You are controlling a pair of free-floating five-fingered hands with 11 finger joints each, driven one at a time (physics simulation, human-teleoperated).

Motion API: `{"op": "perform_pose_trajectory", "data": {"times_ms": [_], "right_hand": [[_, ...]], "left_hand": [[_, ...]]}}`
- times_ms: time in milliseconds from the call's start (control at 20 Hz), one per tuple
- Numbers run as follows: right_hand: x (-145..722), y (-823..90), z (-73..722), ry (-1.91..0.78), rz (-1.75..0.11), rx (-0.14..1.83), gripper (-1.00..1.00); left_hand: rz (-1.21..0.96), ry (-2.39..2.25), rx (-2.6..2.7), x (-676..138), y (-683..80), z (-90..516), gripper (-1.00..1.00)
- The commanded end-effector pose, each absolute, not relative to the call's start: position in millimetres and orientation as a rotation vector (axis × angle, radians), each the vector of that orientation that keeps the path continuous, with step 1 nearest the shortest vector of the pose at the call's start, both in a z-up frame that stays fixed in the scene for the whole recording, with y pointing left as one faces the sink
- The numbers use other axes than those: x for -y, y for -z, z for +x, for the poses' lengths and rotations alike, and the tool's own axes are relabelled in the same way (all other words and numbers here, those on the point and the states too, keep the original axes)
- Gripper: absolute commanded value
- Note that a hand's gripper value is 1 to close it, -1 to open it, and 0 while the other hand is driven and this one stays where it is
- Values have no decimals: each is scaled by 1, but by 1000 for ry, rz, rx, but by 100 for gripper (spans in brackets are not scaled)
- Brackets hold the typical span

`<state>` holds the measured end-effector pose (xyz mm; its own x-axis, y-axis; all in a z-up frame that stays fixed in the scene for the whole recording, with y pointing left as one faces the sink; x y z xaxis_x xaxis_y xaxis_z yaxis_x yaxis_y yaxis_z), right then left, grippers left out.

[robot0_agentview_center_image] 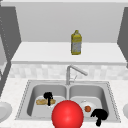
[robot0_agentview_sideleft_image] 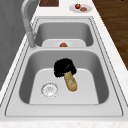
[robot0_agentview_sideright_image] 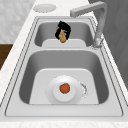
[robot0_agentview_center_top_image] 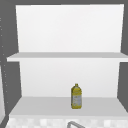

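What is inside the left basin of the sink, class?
A bread roll is held above the basin floor, the left hand curled round its middle, both ends showing. A round drain sits beside it.

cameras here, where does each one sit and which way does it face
Front view: faces the sink head-on; left hand on the bread roll, right hand by the front rim.
Left side view: looks along the sink from its left; hand curled on the roll.
Right side view: from the right; plate nearest.
Upper view: faces the shelves; yellow bottle, shared with the front view.
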<state>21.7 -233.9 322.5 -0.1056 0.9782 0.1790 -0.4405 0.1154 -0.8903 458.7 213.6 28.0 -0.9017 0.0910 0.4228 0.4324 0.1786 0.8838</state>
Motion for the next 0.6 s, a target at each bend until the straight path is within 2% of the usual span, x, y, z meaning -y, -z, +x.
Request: {"op": "perform_pose_trajectory", "data": {"times_ms": [0,550], "right_hand": [[234,-323,22,-1377,-696,1039,0],[234,-323,22,-1377,-696,1039,0]], "left_hand": [[-657,1817,2225,-218,3,457,100],[-576,1848,2234,-212,100,478,100]]}}
